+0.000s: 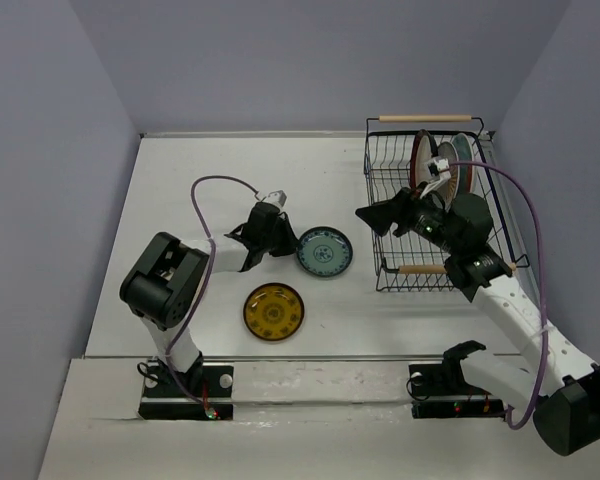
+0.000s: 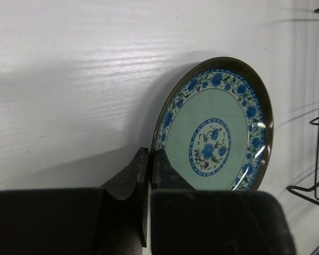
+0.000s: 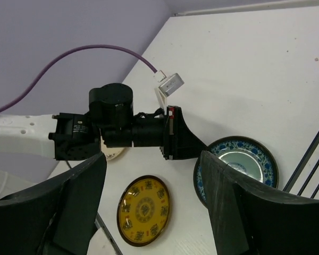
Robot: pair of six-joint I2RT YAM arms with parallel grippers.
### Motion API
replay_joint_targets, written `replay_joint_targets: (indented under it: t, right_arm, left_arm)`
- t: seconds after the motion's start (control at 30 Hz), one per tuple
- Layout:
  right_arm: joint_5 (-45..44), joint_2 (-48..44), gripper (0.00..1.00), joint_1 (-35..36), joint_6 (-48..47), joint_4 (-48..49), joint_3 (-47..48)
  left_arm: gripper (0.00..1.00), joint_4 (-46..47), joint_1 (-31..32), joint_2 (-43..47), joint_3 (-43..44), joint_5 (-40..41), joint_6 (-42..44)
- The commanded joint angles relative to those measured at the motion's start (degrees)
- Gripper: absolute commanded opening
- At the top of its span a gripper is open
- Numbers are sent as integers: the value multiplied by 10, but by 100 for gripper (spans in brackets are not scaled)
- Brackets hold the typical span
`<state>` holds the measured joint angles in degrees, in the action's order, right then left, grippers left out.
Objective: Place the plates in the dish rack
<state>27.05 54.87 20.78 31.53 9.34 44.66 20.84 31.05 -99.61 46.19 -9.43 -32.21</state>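
White bench | left end effector pinched on left rim of teal-blue plate | dish rack lies right | right end effector wide, empty

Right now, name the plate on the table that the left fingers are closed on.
The small teal-blue plate with blue flowers: the left fingers pinch its rim. The amber-yellow plate lies apart from it, untouched.
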Motion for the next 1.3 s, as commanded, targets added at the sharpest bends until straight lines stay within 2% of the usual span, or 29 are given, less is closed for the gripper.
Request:
replay_joint_targets:
  t: [0.0,0.2,0.37,0.43,0.57,0.7,0.77,0.87,0.9,0.93,1.0,1.07,1.1,1.13,1.17,1.2,1.23,1.27]
  right_arm:
    - [12,-1,76,6,-9,2,-1]
    - [19,17,83,6,-52,-64,43]
    - [8,74,89,6,-114,-156,103]
    - [21,95,90,6,-118,-165,124]
    - [15,125,90,56,-116,-162,147]
    - [-9,161,89,113,-116,-162,170]
    - [-2,174,83,132,-108,-158,176]
    - [57,190,40,151,-72,-113,177]
    - [70,190,14,151,-60,-101,174]
    - [66,190,7,151,-48,-68,170]
    - [34,179,7,151,-43,-68,173]
    - [-55,166,7,151,-65,-126,194]
    - [-95,164,7,151,-79,-148,208]
    - [-188,161,7,151,-105,-170,239]
    - [-237,161,7,151,-117,-186,252]
    - [-294,163,7,151,-131,-210,264]
    - [-402,167,7,145,-158,-222,277]
    - [-453,172,7,136,-169,-231,299]
  left_arm:
    - [6,51,0,6,-11,6,7]
    - [6,66,-6,133,-53,30,-1]
    - [5,55,-7,324,-114,28,-12]
    - [5,35,-7,395,-127,21,-10]
    - [5,-20,-8,488,-138,9,-4]
    - [5,-30,-9,563,-145,-8,-5]
    - [6,-32,-10,577,-142,-16,-1]
    - [8,-48,-10,594,-132,-23,10]
    - [18,-62,-10,598,-128,-23,14]
    - [27,-72,-10,608,-116,-22,21]
    - [45,-114,-10,623,-98,-17,45]
    - [78,-170,-11,648,-63,-4,85]
    - [83,-192,-10,665,-52,5,101]
    - [89,-207,-10,673,-37,26,118]
    - [92,-248,-11,682,-33,41,147]
    - [95,-259,-11,692,-35,55,158]
    - [95,-265,-11,714,-52,86,167]
    - [95,-269,-10,727,-68,107,174]
